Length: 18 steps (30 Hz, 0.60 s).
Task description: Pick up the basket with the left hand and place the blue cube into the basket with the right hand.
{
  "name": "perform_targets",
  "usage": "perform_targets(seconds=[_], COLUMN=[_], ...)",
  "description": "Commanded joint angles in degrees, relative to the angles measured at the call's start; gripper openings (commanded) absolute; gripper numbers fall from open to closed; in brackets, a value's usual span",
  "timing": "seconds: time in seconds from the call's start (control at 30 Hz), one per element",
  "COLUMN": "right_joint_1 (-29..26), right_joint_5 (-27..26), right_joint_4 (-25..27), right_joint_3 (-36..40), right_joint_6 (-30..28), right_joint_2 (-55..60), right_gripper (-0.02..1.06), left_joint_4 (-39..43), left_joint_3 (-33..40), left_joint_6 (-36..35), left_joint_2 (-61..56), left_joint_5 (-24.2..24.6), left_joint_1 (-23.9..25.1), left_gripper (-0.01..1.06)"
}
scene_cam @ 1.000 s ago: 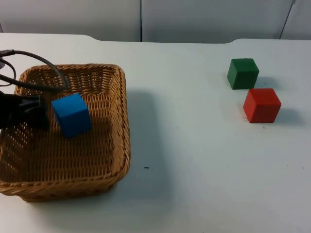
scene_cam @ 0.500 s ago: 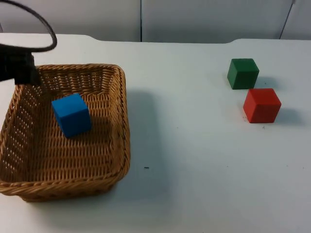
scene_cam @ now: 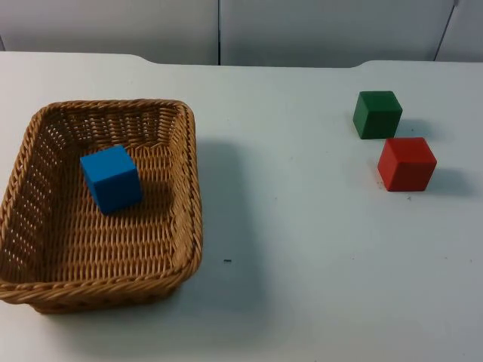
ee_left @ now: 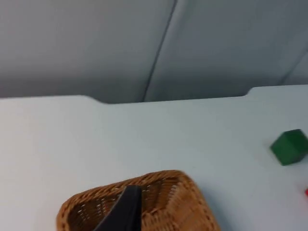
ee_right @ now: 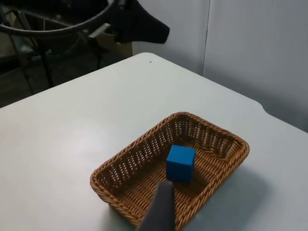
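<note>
We see blue cube (scene_cam: 112, 179) sitting inside basket (scene_cam: 188, 188) on table, so task looks done. Can't tell either claw's state. Next: nothing, just park arms.

Basket (scene_cam: 187, 188): tan-brown wicker, woven in fine horizontal rows across the floor and walls, with a thicker braided rim. Cube (scene_cam: 112, 178) in the basket: plain saturated blue, lighter on the upper face, darker on the sides. Green cube (scene_cam: 377, 114): dark green, unpatterned. Red cube (scene_cam: 407, 164): bright red, unpatterned. Table (scene_cam: 302, 249): plain white. Wall (scene_cam: 302, 30): pale grey panels divided by dark vertical seams.
</note>
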Motion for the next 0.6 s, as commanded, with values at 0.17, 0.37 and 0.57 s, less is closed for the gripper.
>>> perform_targets(seconds=[0.17, 0.37, 0.57], right_joint_1=[0.15, 0.15, 0.15], right_joint_5=[-0.13, -0.13, -0.13], right_joint_4=[-1.76, -1.65, -1.65], right_joint_3=[0.29, 0.29, 0.29], right_joint_6=[-0.35, -1.64, -2.02], right_joint_2=[-0.17, -0.17, -0.17], right_gripper=[0.76, 0.76, 0.76], left_joint_4=[7.85, 17.21, 32.79], left_joint_3=[3.33, 9.95, 11.42], left_joint_6=[-5.5, -12.54, -26.59], left_joint_2=[-15.28, -26.66, -36.53], left_joint_5=[7.16, 8.36, 13.06], left_joint_1=[0.28, 0.28, 0.28], left_gripper=[1.05, 1.05, 1.05])
